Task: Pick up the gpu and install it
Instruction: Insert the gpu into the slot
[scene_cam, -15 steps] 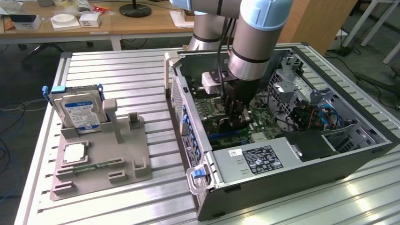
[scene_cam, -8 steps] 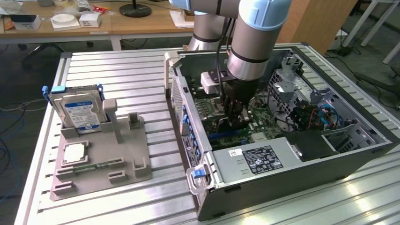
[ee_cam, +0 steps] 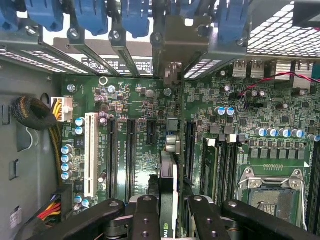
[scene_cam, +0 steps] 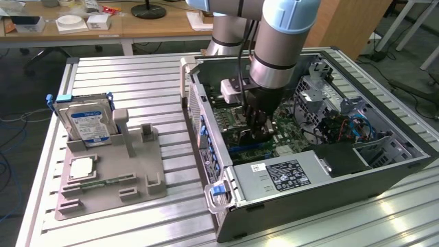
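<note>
One gpu, clenched edge-on in the pincer, stands inside the case over the motherboard; judged best, keep it upright, aligned toward the 12 o'clock bracket, pressing evenly.

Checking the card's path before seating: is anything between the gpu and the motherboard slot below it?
Nothing visible blocks it. The gripper holds the gpu edge-on above the motherboard, in line with the expansion slots, which look bare. The cable bundle lies off to one side.
</note>
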Tool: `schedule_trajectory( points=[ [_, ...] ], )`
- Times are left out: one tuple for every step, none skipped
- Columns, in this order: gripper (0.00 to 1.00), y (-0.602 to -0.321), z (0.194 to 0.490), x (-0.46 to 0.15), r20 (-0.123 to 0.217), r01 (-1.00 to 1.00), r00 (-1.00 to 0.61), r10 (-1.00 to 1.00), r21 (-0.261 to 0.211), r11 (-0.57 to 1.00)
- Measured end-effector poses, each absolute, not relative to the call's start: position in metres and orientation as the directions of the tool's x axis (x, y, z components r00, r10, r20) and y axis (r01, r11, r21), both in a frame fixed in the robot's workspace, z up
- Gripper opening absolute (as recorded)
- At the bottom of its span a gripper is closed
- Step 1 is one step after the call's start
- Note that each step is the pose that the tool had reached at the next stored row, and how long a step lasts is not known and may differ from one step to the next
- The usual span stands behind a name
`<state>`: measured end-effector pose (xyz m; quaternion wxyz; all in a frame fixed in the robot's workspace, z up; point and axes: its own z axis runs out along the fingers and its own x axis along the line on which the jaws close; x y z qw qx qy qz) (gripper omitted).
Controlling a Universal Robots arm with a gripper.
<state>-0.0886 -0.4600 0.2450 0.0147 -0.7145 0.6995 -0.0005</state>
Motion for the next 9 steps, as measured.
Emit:
schedule_trajectory(
  points=[
    [0.27,-0.4602,0.2450,-0.0884,-0.020,-1.000,0.021,-1.000,-0.022,-0.021],
    [0.27,-0.4602,0.2450,-0.0884,-0.020,-1.000,0.021,-1.000,-0.022,-0.021],
    [0.27,-0.4603,0.2450,-0.0882,-0.020,-1.000,0.020,-1.000,-0.022,-0.020],
    [0.27,-0.4603,0.2450,-0.0880,-0.020,-1.000,0.019,-1.000,-0.022,-0.019],
    [0.27,-0.4603,0.2450,-0.0880,-0.020,-1.000,0.018,-1.000,-0.022,-0.017],
    [0.27,-0.4604,0.2450,-0.0879,-0.020,-1.000,0.016,-1.000,-0.022,-0.016],
    [0.27,-0.4604,0.2450,-0.0878,-0.020,-1.000,0.015,-1.000,-0.022,-0.014],
    [0.27,-0.4604,0.2450,-0.0878,-0.020,-1.000,0.013,-1.000,-0.022,-0.013],
    [0.27,-0.4604,0.2450,-0.0878,-0.020,-1.000,0.012,-1.000,-0.022,-0.012]
  ],
)
